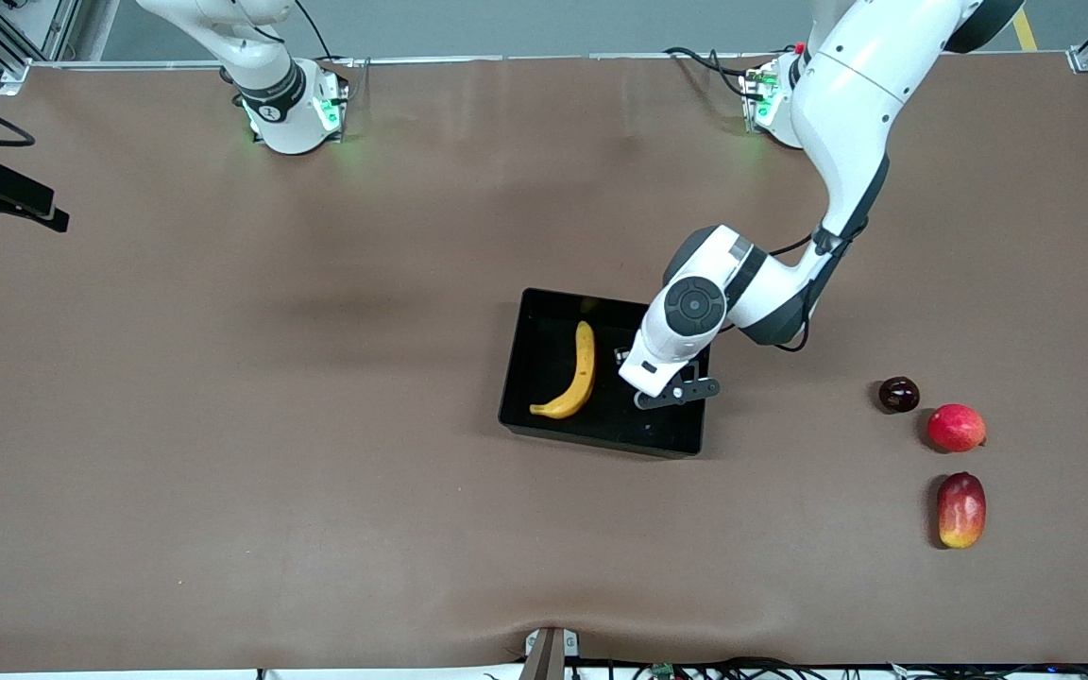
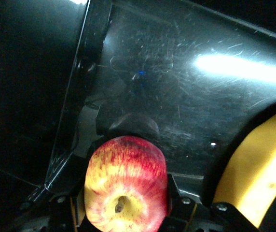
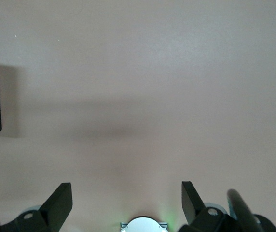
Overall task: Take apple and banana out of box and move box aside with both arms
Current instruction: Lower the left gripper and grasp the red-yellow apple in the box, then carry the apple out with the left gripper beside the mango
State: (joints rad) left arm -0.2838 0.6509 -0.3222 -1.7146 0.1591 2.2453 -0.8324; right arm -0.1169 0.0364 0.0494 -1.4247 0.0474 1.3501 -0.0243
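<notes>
Two fruits are seen in the box [image 1: 544, 326]: the apple [image 2: 126, 186], firm and smooth, is straddled across its middle by the left gripper [image 2: 128, 212], grip unconfirmed, while the right gripper [image 3: 127, 203] waits wide open.

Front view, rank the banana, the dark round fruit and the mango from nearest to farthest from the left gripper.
The left gripper is down in the box.
1. Banana: in the box, beside the gripper.
2. Dark round fruit: on the table toward the left arm's end.
3. Mango: same end, nearest the front camera.
</notes>
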